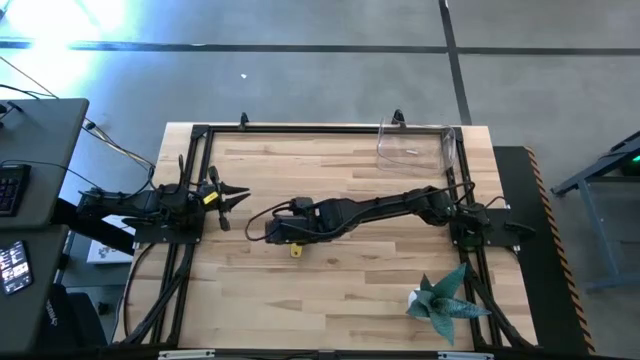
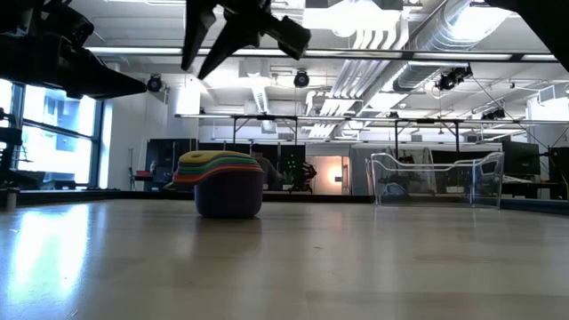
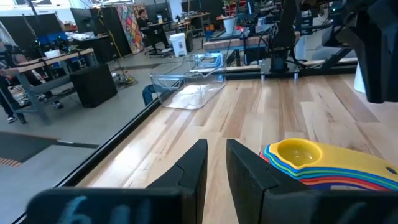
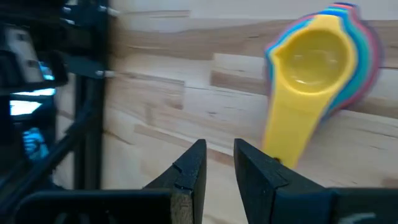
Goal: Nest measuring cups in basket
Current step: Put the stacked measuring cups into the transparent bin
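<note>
The counter is pale wood with a black frame along its edges. My right arm reaches from the right edge to the middle; my left arm waits at the left edge.

The basket sits empty near the far right corner, well apart from everything else. A teal plant stands by the near right corner.

The cups are stacked one inside another near the middle of the counter, yellow on top, its handle pointing toward my right end effector. I judge the nesting done and the transfer to the basket not yet begun.

My right end effector hangs above the stack, fingers almost closed with only a narrow gap, holding nothing. My left end effector is the same: nearly closed, empty, aimed across the counter past the stack.

Next, I think, I must spread the right fingers, come down on the yellow handle or the stack's rim, grip, and carry the lot to the far right corner.

I can read no brand or writing anywhere.
</note>
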Action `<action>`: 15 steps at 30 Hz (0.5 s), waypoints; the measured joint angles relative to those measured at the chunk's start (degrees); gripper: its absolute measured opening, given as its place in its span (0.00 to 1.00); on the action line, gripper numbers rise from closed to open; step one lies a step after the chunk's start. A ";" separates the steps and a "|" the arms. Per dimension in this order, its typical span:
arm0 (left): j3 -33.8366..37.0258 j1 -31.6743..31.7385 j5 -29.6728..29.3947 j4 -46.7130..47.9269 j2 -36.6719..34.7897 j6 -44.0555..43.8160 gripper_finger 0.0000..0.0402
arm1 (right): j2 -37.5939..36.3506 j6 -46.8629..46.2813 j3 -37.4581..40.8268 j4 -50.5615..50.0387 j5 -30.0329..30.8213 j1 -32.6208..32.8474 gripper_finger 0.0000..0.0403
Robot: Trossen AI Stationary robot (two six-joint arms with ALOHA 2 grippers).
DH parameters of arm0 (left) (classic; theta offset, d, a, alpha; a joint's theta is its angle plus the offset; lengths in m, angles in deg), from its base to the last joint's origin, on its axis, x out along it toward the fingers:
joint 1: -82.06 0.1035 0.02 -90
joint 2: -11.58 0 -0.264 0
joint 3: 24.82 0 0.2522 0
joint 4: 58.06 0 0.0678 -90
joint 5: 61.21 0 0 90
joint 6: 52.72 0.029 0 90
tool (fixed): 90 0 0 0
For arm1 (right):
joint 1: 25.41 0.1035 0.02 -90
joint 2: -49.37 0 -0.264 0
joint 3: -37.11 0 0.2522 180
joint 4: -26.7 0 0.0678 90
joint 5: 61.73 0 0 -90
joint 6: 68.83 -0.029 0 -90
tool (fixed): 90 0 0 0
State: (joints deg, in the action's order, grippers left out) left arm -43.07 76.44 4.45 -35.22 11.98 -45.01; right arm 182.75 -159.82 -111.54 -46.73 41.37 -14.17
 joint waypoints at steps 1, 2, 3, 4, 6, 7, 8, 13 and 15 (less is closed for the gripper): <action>0.00 0.00 -0.02 0.02 0.00 0.00 0.12 | 0.00 0.15 0.00 1.04 -0.01 -0.01 0.18; 0.00 0.00 -0.02 0.01 0.00 0.00 0.12 | 0.00 0.79 0.00 2.02 -0.04 -0.04 0.18; 0.00 0.00 -0.02 0.01 0.00 -0.01 0.12 | 0.00 1.27 0.00 2.93 -0.02 -0.15 0.18; 0.00 0.00 0.00 0.02 0.00 0.00 0.12 | 0.00 1.64 0.00 3.85 0.02 -0.33 0.18; 0.00 0.00 -0.02 0.02 0.00 -0.02 0.12 | 0.00 2.57 0.00 6.25 0.02 -0.59 0.18; 0.00 0.00 -0.02 0.02 0.00 -0.02 0.12 | 0.00 2.95 0.00 7.29 0.00 -0.76 0.18; 0.00 0.00 -0.02 0.02 0.00 -0.02 0.12 | 0.00 3.40 0.00 8.48 0.01 -0.96 0.18; 0.00 0.00 -0.02 0.02 0.00 -0.02 0.12 | 0.00 5.87 -0.02 12.31 0.07 -2.02 0.18; 0.00 0.00 -0.02 0.02 0.00 -0.02 0.12 | 0.00 6.20 -0.04 12.36 0.35 -2.38 0.18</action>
State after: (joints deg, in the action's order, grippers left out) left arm -43.07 76.44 4.43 -35.20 11.98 -45.03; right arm 182.75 -153.62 -111.58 -34.37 41.72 -16.55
